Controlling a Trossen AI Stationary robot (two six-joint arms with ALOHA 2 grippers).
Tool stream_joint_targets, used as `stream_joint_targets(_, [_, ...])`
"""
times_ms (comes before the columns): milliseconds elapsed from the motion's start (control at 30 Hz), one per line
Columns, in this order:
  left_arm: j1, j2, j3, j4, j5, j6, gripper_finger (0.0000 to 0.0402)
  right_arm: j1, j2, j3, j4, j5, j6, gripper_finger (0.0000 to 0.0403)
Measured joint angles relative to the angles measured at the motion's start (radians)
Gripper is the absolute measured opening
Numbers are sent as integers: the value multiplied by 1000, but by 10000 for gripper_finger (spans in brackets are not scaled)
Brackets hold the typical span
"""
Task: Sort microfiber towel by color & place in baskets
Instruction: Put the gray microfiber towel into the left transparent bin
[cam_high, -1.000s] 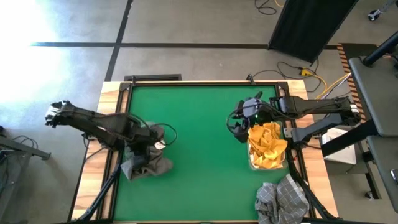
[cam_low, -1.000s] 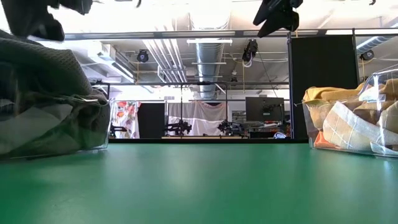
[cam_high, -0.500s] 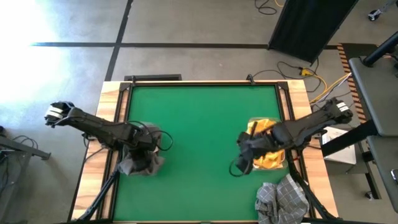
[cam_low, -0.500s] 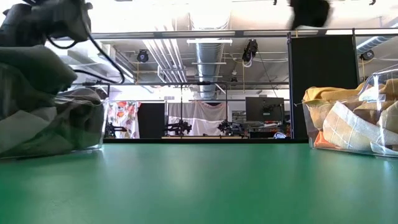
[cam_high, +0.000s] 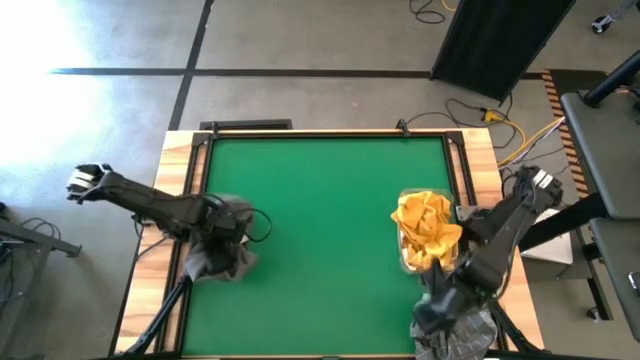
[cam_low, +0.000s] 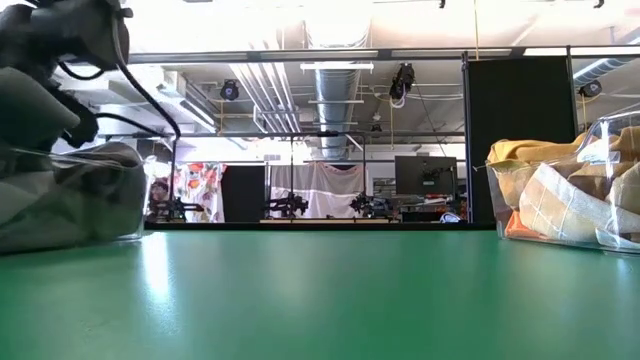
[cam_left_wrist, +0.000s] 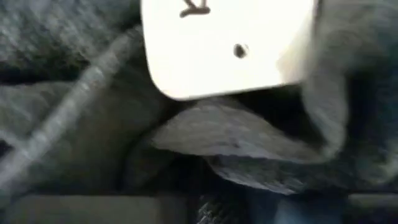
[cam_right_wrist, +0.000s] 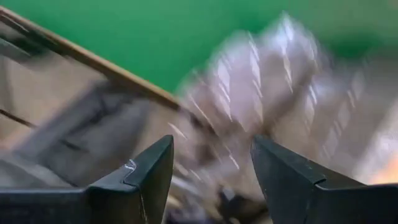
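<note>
Grey towels (cam_high: 215, 262) fill the left basket (cam_low: 130, 190), which stands at the table's left edge. My left gripper (cam_high: 222, 240) is down on top of them. Its wrist view shows only grey cloth (cam_left_wrist: 236, 137) and a white tag (cam_left_wrist: 224, 43), close up. Orange-yellow towels (cam_high: 428, 232) are heaped in the right basket (cam_low: 600, 235). A grey checked towel pile (cam_high: 470, 322) lies at the near right corner, partly over the table's edge. My right gripper (cam_high: 428, 315) hovers open above this pile (cam_right_wrist: 261, 81).
The green table top (cam_high: 320, 230) between the two baskets is bare. A wooden frame (cam_high: 320, 133) borders the table. Cables (cam_high: 490, 110) lie on the floor past the far right corner.
My right gripper has swung from over the orange basket toward the near edge and now sits above the grey pile at the near right corner. My left gripper has gone down into the grey towels in the left basket. That heap is now lower and more compact.
</note>
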Motion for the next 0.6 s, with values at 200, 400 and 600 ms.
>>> stream_joint_targets(200, [-1, -82, 48, -1, -60, -76, 164, 147, 79, -33, -7, -117, 90, 229])
stream_joint_targets(400, [0, -149, 209, 0, -61, -120, 225, 206, 183, -39, 5, -111, -7, 306])
stream_joint_targets(600, [-1, -159, 373, -45, -201, -177, 239, 216, 341, -62, 123, -111, -88, 343])
